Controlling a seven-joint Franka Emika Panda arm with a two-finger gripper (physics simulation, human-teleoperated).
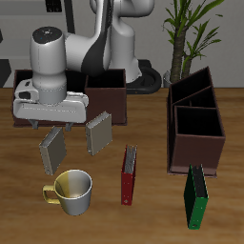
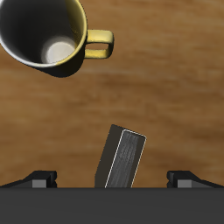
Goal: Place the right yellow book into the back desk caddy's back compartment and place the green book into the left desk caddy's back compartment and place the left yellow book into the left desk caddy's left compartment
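The right yellow book (image 1: 51, 149) stands tilted on the table, dark cover and pale edge, and also shows in the wrist view (image 2: 125, 159). My gripper (image 1: 52, 122) hangs open just above it, touching nothing. In the wrist view the gripper (image 2: 112, 179) has both fingertips (image 2: 44, 179) apart with the book's top between them. The left yellow book (image 1: 98, 133) stands beside it. The green book (image 1: 195, 197) stands near the table's front edge. The back desk caddy (image 1: 107, 92) is behind my arm. The left desk caddy (image 1: 195, 143) is dark brown with several compartments.
A yellow mug (image 1: 71, 190) stands close in front of the right yellow book; it also shows in the wrist view (image 2: 48, 35). A red book (image 1: 128, 174) stands between the mug and the green book. A potted plant (image 1: 186, 29) is at the back.
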